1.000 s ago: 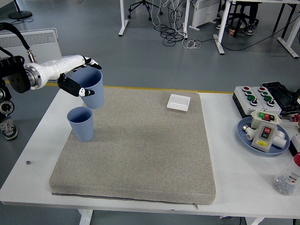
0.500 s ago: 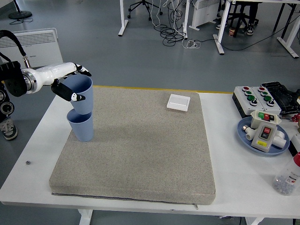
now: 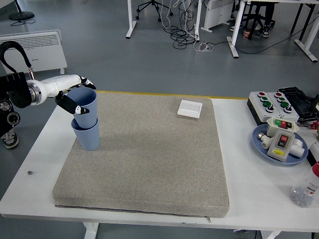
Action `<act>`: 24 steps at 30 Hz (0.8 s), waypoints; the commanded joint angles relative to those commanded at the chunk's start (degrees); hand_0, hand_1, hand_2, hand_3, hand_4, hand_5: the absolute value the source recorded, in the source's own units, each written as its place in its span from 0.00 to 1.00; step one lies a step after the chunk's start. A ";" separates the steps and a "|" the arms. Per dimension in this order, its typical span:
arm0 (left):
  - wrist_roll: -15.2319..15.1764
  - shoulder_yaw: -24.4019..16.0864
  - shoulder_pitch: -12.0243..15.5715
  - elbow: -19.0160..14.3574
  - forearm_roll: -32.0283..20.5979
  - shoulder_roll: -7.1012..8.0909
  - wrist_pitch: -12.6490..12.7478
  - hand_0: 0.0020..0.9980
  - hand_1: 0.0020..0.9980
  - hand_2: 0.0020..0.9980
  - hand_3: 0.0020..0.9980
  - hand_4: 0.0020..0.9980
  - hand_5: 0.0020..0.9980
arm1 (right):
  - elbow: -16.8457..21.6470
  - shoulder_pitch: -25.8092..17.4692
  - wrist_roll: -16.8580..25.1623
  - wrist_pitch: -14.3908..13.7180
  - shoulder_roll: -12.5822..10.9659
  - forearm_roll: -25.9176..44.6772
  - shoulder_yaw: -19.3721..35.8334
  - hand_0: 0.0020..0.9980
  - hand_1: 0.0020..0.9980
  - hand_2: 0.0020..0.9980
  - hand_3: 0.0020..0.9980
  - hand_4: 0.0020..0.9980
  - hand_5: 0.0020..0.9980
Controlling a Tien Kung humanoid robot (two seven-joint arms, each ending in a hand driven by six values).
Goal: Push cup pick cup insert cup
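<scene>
**Left hand grips upper cup nested in lower cup at the mat's far-left corner**

The fingers (image 3: 76, 107) of the left hand (image 3: 70, 94) are curled around the upper blue cup (image 3: 84, 105) — black fingertips wrap its left side just below the rim, with more fingers showing at the rim's far edge. That cup sits partway down inside the lower blue cup (image 3: 86, 135), its rim and upper wall standing well clear above the lower one's rim. Both cups are upright, mouths open to the top, and they look alike in colour and shape. The lower cup stands on the grey mat (image 3: 149, 159), near the mat's far-left corner.

The left arm (image 3: 42, 88) reaches in from the left edge, white along the forearm and black at the joint further back. The right arm does not show.

The mat covers most of the middle of the white desk (image 3: 249, 199). Near its far edge, right of centre, a small white square box (image 3: 190, 108) lies flat — well apart from the cups. At the right end of the desk, off the mat, a blue plate (image 3: 260, 137) carries a switch unit with red and green buttons (image 3: 280, 137). Beyond it, at the far right, is a control box with coloured buttons (image 3: 269, 102). A clear bottle (image 3: 307, 189) stands at the near right edge of the picture. A small dark object (image 3: 30, 173), too small to identify, lies on the bare desk left of the mat.
</scene>
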 joint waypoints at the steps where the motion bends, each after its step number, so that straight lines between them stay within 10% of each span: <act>1: -0.05 0.19 -0.06 0.18 0.09 -0.08 0.02 0.56 0.55 0.53 0.45 0.45 0.00 | 0.00 -0.02 0.00 0.00 0.01 -0.02 0.00 0.68 0.59 0.59 0.58 0.10 0.54; 15: -2.30 0.78 0.32 3.50 -2.21 -0.67 0.80 0.51 0.59 0.61 0.49 0.60 0.04 | 0.00 -0.19 -0.01 0.03 0.04 -0.14 -0.02 0.68 0.59 0.59 0.58 0.10 0.54; 16: -2.52 0.78 0.35 3.56 -2.43 -0.69 0.88 0.48 0.66 0.74 0.56 0.79 0.17 | 0.00 -0.19 -0.01 0.03 0.04 -0.15 -0.02 0.68 0.59 0.59 0.58 0.10 0.54; 21: -3.28 0.73 0.50 3.89 -2.97 -0.82 1.21 0.48 0.66 0.74 0.56 0.79 0.17 | 0.00 -0.10 0.01 0.05 0.00 -0.17 -0.04 0.68 0.59 0.59 0.58 0.10 0.54; 22: -3.20 0.75 0.51 4.00 -2.98 -0.82 1.16 0.57 0.71 0.82 0.73 0.88 0.31 | 0.00 -0.07 0.02 0.05 -0.01 -0.15 -0.05 0.68 0.59 0.59 0.58 0.10 0.54; 24: -3.12 0.76 0.52 4.08 -2.98 -0.81 1.12 0.57 0.71 0.82 0.73 0.88 0.31 | 0.00 -0.06 0.03 0.05 -0.01 -0.12 -0.06 0.68 0.59 0.59 0.58 0.10 0.54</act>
